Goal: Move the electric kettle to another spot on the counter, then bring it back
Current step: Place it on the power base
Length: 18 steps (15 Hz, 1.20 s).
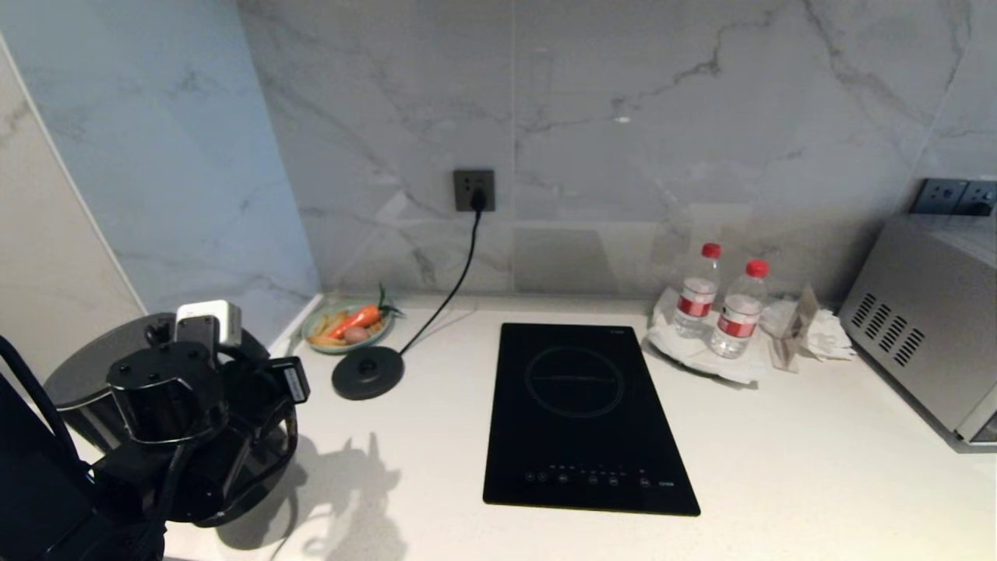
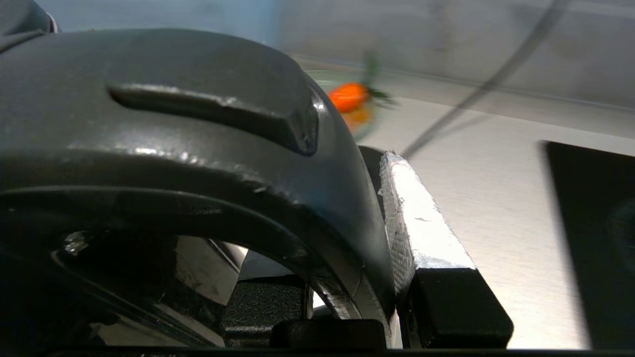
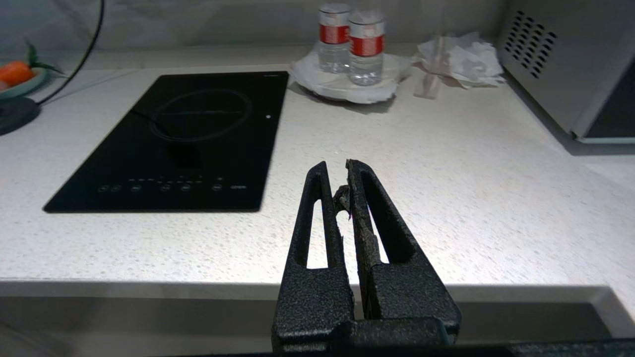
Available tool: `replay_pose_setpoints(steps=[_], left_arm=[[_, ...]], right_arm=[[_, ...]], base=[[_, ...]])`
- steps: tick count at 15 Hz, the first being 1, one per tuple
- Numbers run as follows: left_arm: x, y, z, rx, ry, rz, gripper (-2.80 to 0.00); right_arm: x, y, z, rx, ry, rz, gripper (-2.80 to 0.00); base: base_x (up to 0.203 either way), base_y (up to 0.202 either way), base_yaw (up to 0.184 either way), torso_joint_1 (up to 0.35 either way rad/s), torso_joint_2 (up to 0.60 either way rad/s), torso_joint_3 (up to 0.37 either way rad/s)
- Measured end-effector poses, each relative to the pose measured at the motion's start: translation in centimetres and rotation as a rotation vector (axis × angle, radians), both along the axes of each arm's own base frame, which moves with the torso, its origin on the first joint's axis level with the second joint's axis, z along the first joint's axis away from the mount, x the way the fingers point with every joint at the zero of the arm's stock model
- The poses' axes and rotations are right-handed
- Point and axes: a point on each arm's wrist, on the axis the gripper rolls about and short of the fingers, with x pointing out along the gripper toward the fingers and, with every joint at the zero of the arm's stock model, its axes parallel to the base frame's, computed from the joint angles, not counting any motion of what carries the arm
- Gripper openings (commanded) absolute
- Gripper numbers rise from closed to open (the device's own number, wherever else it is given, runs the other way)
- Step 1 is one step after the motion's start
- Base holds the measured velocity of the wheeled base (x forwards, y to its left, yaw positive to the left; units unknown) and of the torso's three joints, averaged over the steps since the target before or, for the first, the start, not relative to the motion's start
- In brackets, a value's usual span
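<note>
The electric kettle (image 1: 82,374) is at the left front of the counter (image 1: 779,467), off its base, mostly hidden under my left arm; its grey lid shows. In the left wrist view its black loop handle (image 2: 198,148) fills the frame. My left gripper (image 2: 347,277) is shut on that handle, one silver-padded finger (image 2: 421,233) pressed against its side. Whether the kettle's bottom touches the counter is hidden. My right gripper (image 3: 337,173) hangs shut and empty over the counter's front edge (image 3: 446,292), outside the head view.
The round black power base (image 1: 368,372) lies with its cord running to a wall socket (image 1: 474,191). Behind it is a plate of vegetables (image 1: 348,326). A black hob (image 1: 580,413) sits mid-counter, two water bottles (image 1: 716,300) by its back right corner, a steel appliance (image 1: 927,327) at right.
</note>
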Motion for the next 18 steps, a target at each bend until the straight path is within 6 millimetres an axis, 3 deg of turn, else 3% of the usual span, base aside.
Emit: replay_pose_setpoints(steps=[5,12,18], left_arm=[[-0.1,-0.6,-0.1,0.001,0.005,-0.018,-2.80],[-0.8,-3.7,0.3,-0.006,-0.016,-0.160,-2.80],[-1.0,-3.8,0.2,0.001,-0.008,-0.170,-2.80]], right_arm=[[0.0,0.0,0.0,0.000,-0.001,0.000,-2.80],[0.0,0.0,0.0,0.000,0.000,0.000,-2.80],[0.0,0.0,0.0,0.000,0.000,0.000,-2.80]], base=[[0.000,0.000,0.000,0.000,0.00,0.000],[0.000,0.000,0.000,0.000,0.00,0.000],[0.000,0.000,0.000,0.000,0.00,0.000]])
